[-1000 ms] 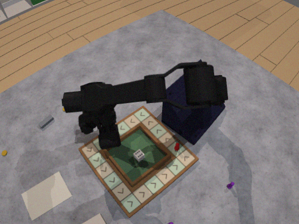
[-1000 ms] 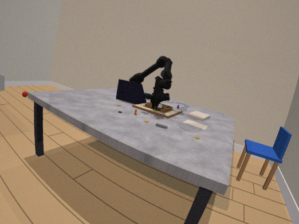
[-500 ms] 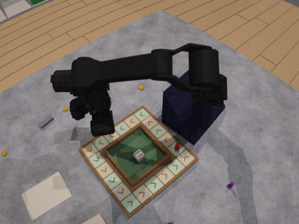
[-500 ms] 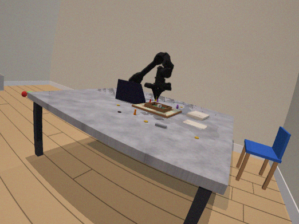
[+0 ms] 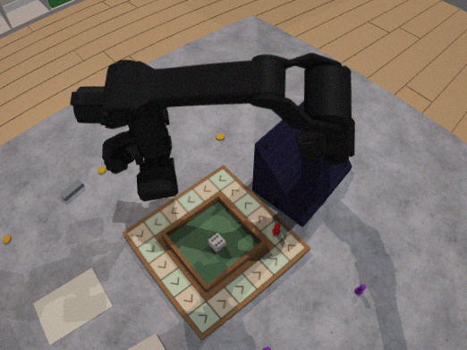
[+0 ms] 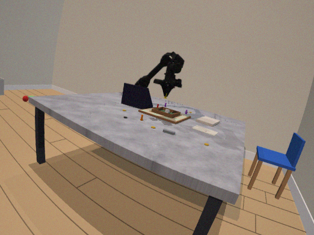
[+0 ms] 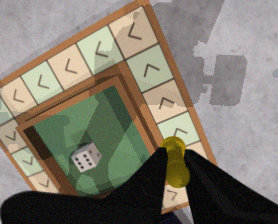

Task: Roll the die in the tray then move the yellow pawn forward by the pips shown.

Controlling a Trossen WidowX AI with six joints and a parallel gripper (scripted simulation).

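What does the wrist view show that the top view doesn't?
Only the wrist view shows the yellow pawn, pinched in the gripper and lifted above the board. Only the top view shows the red pawn on the board, the dark blue box and loose coins on the table. Both show the die in the green tray, six up.

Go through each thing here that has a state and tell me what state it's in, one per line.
hand: shut on the yellow pawn, raised above the board
yellow pawn: gripped, lifted off its square
die: resting in the tray, six pips up
red pawn: standing upright on the board
tray: holds only the die
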